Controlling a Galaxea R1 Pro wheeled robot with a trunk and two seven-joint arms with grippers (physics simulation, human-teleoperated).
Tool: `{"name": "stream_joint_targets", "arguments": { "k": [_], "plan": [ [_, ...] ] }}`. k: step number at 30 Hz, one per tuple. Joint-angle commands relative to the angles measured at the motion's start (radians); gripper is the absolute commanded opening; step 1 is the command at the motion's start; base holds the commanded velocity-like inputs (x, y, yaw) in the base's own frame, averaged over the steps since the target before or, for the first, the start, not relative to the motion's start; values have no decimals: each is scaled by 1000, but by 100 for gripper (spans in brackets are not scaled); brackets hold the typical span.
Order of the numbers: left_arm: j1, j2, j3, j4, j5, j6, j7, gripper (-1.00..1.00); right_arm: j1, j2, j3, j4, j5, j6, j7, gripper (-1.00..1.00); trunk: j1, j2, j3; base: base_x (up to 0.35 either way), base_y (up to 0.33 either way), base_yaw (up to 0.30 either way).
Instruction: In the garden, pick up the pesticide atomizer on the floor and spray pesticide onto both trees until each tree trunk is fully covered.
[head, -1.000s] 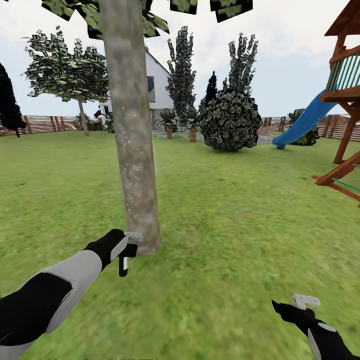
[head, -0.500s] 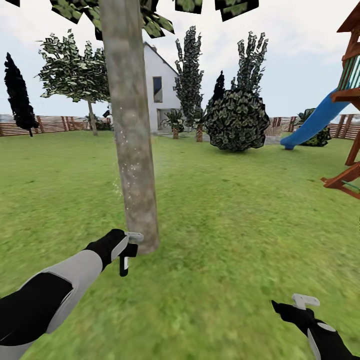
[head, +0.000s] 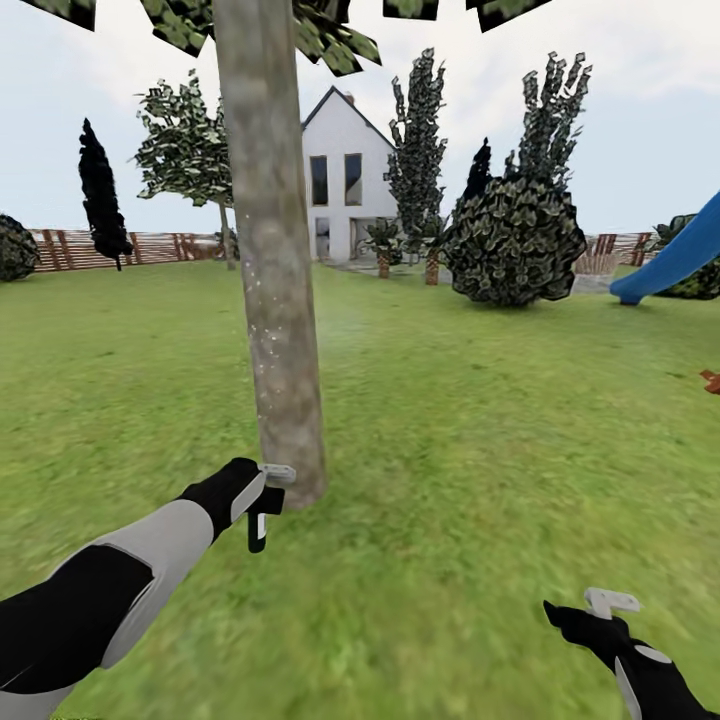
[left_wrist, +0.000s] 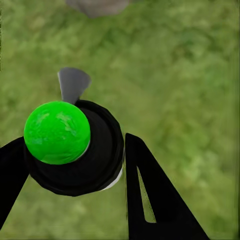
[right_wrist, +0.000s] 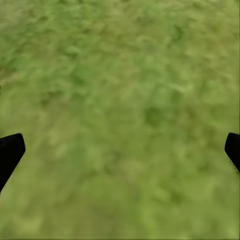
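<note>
Nearest, at five o'clock, the right gripper (head: 610, 610) hangs idle over the blurry green grass floor (head: 470, 560), jaws spread wide and empty. At eight o'clock the left gripper (head: 262, 492) clamps the small black pesticide atomizer with its grey trigger head (head: 262, 505), nozzle just beside the thick mottled beige-grey tree trunk (head: 280, 330), apparently to wet its base. Beyond, at twelve, stands a white house (head: 345, 185).

The tree trunk (head: 275, 250) stands on the grass (head: 480, 480) in front of the robot, with the pesticide atomizer (head: 260, 500) just beside its base in the left gripper (head: 262, 488), while the house (head: 345, 180), the fence (head: 140, 248) and a round bush (head: 515, 240) lie far behind, and the right gripper (head: 600, 612) is low at the right.
</note>
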Motion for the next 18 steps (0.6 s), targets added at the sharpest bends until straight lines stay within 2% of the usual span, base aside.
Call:
{"name": "stream_joint_targets", "arguments": {
  "k": [1,5,13,18],
  "plan": [
    [0,0,0,0,-1,0,0,-100,0,0,0,0,0,0,0,100,0,0,0,193,-281,253],
    [0,-1,0,0,-1,0,0,-100,0,0,0,0,0,0,0,100,0,0,0,194,-281,158],
    [0,-5,0,0,-1,0,0,-100,0,-1,-1,0,0,-1,2,100,0,0,0,102,-300,19],
    [0,-5,0,0,-1,0,0,-100,1,-2,-2,0,0,-1,2,100,0,0,0,8,-305,223]
  ]
}}
